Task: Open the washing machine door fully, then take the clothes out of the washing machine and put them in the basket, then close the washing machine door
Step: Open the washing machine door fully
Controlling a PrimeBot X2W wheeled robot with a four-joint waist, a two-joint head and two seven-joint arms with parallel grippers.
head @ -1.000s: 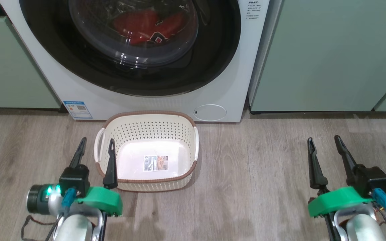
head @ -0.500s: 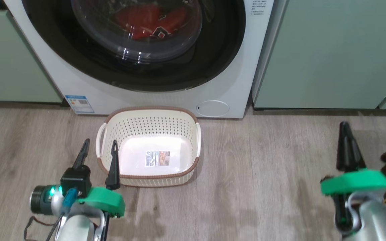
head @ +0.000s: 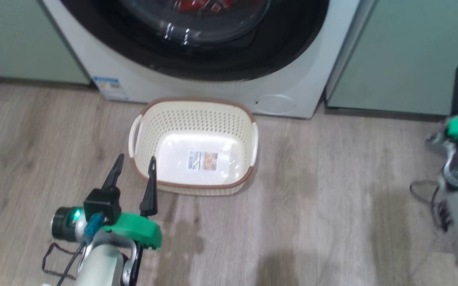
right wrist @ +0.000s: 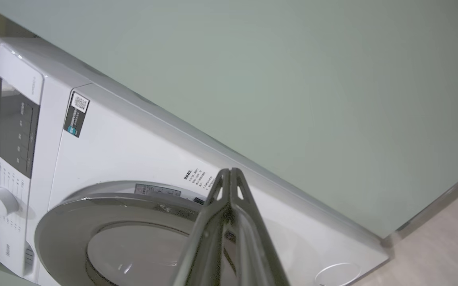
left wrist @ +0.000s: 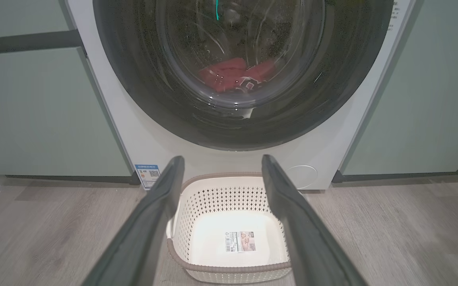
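Because the door [left wrist: 229, 133] sits shut against the washing machine [head: 312, 71], which spans the top centre of the head view between pale green cabinets [head: 404, 51], opening it looks like the step in hand. That step turns on which gripper is better placed for the rim. The round black rim runs off the top of the head view, so it lies up and to the left of the right gripper [right wrist: 229, 171], which is raised at the right edge of that frame, blurred, with its fingers pointing up the frame. In the right wrist view its two fingers are pressed together with nothing between them. Their tips overlap the white front just beside the upper right of the rim, apparently without touching it. I judge that arm the nearer to the door's edge, though no handle or hinge can be made out. The basket [head: 197, 119] stands on the wood floor [head: 332, 198] at centre frame, directly below the door, holding only a sticker [head: 202, 160]. The left gripper [head: 136, 159] hovers low at lower left, its fingers spread and holding nothing, one finger overlapping the basket's near left corner in the frame. The clothes [left wrist: 233, 73], a red bundle, lie inside the machine behind the door's glass, at upper centre of the left wrist view.
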